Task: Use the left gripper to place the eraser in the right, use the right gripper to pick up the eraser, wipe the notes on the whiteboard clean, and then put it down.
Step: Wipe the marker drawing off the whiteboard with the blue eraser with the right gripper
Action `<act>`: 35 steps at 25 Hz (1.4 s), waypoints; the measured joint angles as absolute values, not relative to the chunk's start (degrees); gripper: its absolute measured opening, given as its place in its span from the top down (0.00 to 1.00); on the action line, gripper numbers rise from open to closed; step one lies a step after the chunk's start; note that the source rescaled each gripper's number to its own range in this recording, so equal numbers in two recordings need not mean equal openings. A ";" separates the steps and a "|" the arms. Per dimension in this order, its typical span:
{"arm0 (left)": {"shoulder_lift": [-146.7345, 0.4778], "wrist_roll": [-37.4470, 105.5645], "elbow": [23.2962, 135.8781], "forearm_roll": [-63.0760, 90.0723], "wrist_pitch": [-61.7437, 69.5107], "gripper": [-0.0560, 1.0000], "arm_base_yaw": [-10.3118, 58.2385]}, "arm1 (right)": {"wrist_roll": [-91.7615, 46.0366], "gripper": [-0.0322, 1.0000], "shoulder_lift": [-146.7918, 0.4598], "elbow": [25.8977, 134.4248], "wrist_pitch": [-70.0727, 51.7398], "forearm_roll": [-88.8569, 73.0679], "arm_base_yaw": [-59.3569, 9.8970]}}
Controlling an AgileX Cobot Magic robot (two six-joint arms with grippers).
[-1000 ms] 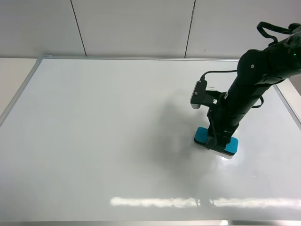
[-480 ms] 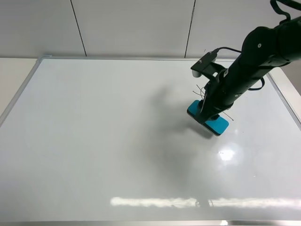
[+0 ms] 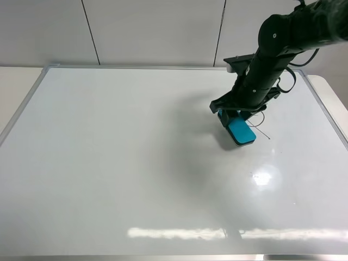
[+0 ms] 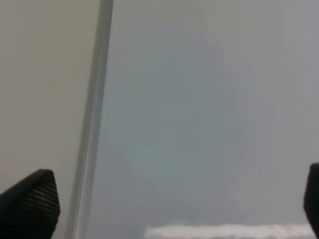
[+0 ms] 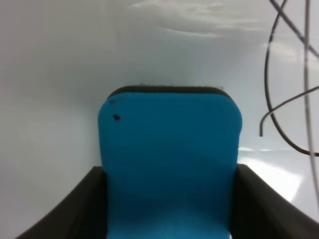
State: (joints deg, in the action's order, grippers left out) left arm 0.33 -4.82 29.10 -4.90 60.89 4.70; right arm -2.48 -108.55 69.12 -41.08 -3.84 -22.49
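Left pincer (image 4: 172, 204) idle, jaws wide apart and empty, above the whiteboard (image 3: 109, 163) by its frame. Wipe step in hand: right pincer (image 3: 235, 111) clamped on the eraser (image 3: 241, 131), right of board centre. Notes (image 5: 286, 104) just beside it, unwiped. Next I need a pressed sweep across them

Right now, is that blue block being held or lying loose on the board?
Held. The right end effector is shut on the eraser, its dark fingers pressed against both sides.

Teal eraser (image 3: 241, 131) held above whiteboard (image 3: 109, 163), thin dark notes (image 3: 261, 132) beside
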 joint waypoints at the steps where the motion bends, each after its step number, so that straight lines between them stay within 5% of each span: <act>1: 0.33 -4.82 29.10 -4.90 60.89 0.00 4.70 | -2.20 0.93 -109.44 69.28 -40.76 -3.84 -22.49; 18: 0.33 -4.82 29.10 -4.90 60.89 0.00 4.70 | 5.98 0.93 -116.58 70.14 -31.69 9.70 -20.78; 35: 0.33 -4.82 29.10 -4.90 60.89 0.00 4.70 | 7.30 0.93 -118.41 71.02 -25.88 7.92 -1.14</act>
State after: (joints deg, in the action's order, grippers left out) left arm 0.33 -4.82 29.10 -4.90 60.89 4.70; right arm 7.30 -118.41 71.02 -25.88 7.92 -1.14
